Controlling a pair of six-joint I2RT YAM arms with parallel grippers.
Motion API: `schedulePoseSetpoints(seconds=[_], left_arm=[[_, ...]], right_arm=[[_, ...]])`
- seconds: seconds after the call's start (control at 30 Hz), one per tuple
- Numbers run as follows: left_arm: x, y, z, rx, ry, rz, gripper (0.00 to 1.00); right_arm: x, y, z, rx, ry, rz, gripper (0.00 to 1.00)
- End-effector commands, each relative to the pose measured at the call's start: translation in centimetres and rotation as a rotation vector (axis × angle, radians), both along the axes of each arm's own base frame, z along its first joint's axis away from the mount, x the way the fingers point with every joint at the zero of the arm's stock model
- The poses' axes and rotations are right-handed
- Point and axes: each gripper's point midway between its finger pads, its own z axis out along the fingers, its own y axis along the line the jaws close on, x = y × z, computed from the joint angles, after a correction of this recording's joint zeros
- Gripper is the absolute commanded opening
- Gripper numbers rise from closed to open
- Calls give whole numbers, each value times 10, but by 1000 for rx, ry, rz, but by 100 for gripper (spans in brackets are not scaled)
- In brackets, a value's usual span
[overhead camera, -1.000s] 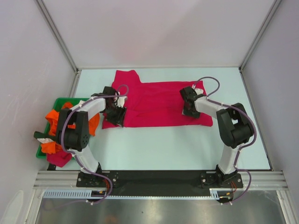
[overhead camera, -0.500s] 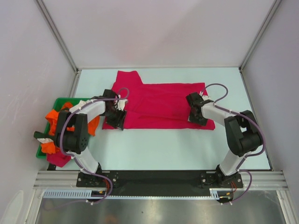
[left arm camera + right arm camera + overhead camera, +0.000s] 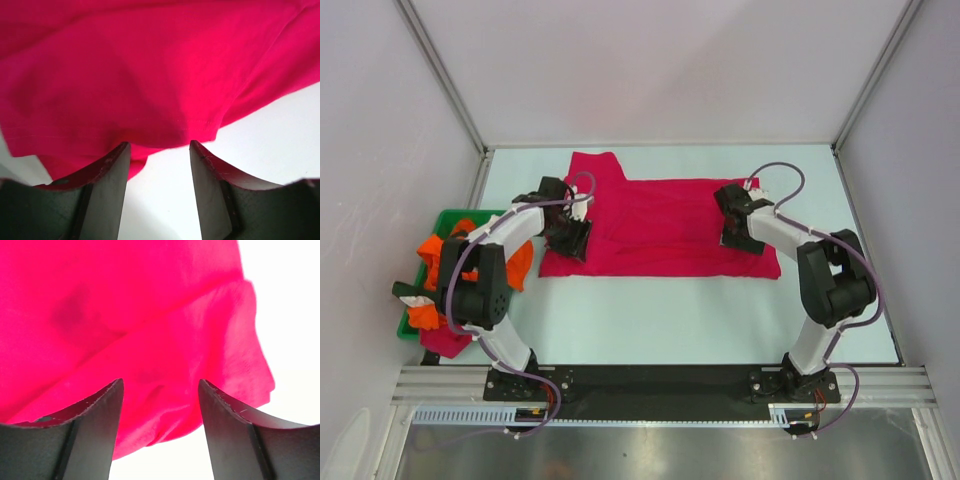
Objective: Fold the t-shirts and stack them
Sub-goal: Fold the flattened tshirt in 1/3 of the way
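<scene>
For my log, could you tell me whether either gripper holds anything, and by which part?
Nothing is held: the left gripper and the right gripper stand open over opposite ends of the crimson t-shirt.

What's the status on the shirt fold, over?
Left gripper jaws open at left end of pink t-shirt. Right gripper jaws open over its right end. Nothing gripped. Nothing in the way; orange t-shirts in green tray.
</scene>
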Motion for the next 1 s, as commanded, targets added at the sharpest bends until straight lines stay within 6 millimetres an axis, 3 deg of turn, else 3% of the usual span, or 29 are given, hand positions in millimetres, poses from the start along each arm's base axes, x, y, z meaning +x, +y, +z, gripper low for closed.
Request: schedulePoseSetpoints(seconds=[0.0,0.1,0.17,0.33,0.37,0.5,0.57,0.73,0.97], left_arm=[[33,-6,34,-24,-128,18,57],[39,-4,33,-13,-132,24,57],[39,-6,33,-24,-128,23,57],[35,-12,38,-63,-134,9,57],[36,-10,38,-56,-140,10,57],[45,-1,34,-14,-146,38,56],[49,0,42,-34,-166,57,57],[53,-4,67,-70,-237,58,58],[59,4,51,-22,-209,87,57]], right_arm=[[35,-6,58,-62,-184,-1,68],[39,-8,71,-84,-215,10,68],[36,4,82,-67,-246,53,68],[20,47,77,33,-251,158,63],[14,63,75,45,-252,202,63],[9,82,61,42,-220,235,64],[10,93,58,58,-213,250,64],[11,105,59,53,-228,281,64],[13,110,63,57,-241,297,64]])
